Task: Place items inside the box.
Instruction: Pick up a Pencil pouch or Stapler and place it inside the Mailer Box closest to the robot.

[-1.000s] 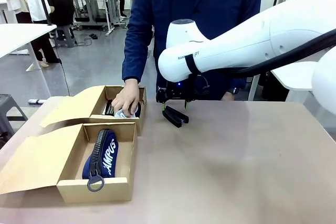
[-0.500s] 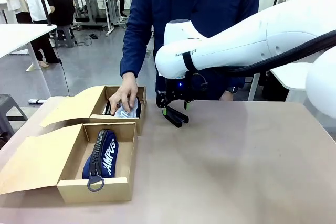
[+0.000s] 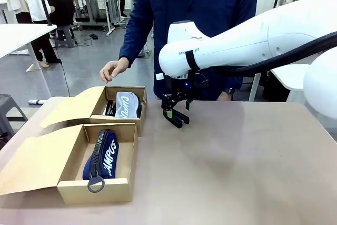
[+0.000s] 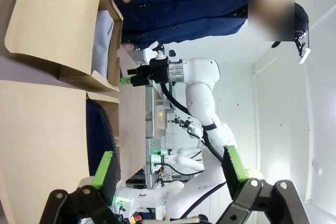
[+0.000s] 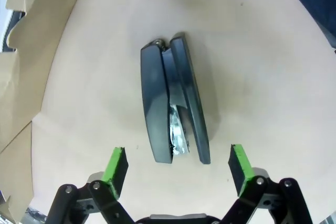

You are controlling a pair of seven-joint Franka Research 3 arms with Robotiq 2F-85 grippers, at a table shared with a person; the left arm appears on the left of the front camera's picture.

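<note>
Two open cardboard boxes at left of desk (image 3: pixel 237 172) in front view, side by side: near box (image 3: pixel 95 191), far box (image 3: pixel 122 124). One navy pouch (image 3: pixel 102 156) with white lettering inside near box. One grey-blue pouch (image 3: pixel 126 105) inside far box, with something dark beside it, too hidden to identify. One person's hand (image 3: pixel 112 70) raised above far box, clear of it. Right fingers (image 3: pixel 167 112) spread apart, directly over one black stapler (image 3: pixel 178 120) on bare desk, just right of far box.

Left wrist view: left fingers (image 4: pixel 107 169) spread apart, gripping nothing. Both boxes seen sideways, one pouch in each.

Right wrist view: one stapler lying on desk, near end between two spread green pads, touching neither.
</note>
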